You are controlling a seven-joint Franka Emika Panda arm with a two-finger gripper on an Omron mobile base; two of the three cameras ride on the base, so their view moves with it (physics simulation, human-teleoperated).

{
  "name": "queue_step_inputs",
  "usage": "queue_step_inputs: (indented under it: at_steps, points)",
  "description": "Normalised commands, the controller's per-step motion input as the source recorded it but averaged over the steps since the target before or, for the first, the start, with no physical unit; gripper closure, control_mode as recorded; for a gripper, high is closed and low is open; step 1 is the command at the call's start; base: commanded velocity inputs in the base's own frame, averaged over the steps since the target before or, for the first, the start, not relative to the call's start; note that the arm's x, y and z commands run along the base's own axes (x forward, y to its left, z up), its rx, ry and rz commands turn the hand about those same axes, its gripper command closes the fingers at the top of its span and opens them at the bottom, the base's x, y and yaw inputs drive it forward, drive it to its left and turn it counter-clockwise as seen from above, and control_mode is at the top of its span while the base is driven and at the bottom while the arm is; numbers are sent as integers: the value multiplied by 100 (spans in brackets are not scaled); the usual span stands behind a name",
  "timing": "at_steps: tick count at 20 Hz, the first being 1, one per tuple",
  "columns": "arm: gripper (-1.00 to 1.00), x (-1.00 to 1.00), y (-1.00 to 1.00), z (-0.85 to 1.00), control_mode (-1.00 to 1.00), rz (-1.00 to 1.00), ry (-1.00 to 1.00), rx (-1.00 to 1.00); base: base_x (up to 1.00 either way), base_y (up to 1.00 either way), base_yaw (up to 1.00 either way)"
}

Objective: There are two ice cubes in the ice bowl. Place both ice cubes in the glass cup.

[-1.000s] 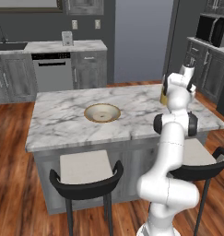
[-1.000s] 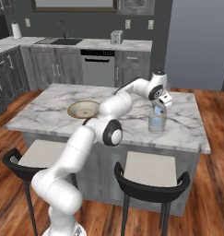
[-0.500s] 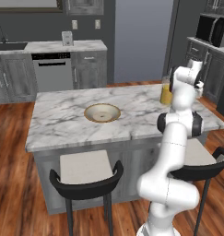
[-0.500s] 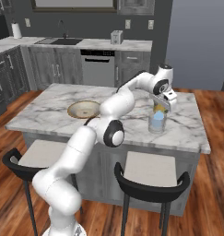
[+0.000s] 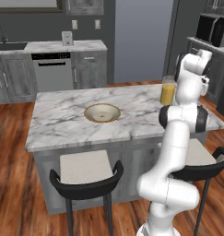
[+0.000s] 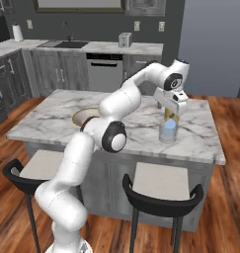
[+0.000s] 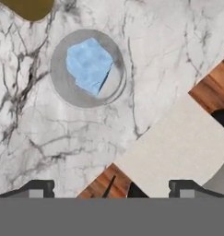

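The glass cup (image 7: pixel 88 69) stands on the marble island, seen from straight above in the hand view. Pale-blue ice (image 7: pixel 89 64) lies inside it; I cannot tell whether this is one cube or two. In the right base view the cup (image 6: pixel 168 131) with its blue ice (image 6: pixel 167 129) sits below my gripper (image 6: pixel 173 109), which hangs open and empty above it. My fingertips (image 7: pixel 39 186) stand far apart at the bottom of the hand view. The ice bowl (image 5: pixel 102 112) rests mid-island with its tan inside bare; the arm partly covers the bowl (image 6: pixel 82 116) in the right base view.
A taller glass of orange liquid (image 5: pixel 168 91) stands just behind the cup, near the island's far right. Two black stools with beige seats (image 5: pixel 85 167) stand along the island's near edge, one partly in the hand (image 7: pixel 178 147) view. Grey cabinets and a dishwasher line the back wall.
My gripper has opened wide and risen from close over the glass cup. The blue ice stays in the cup.
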Motion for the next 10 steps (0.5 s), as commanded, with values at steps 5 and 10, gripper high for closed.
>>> queue_step_inputs:
  at_steps: [5,10]
  points:
    - [-100,-100,100,-70,-100,1,-9,7,0,0,0]
    - [-100,-100,100,-100,-100,2,-12,11,0,0,0]
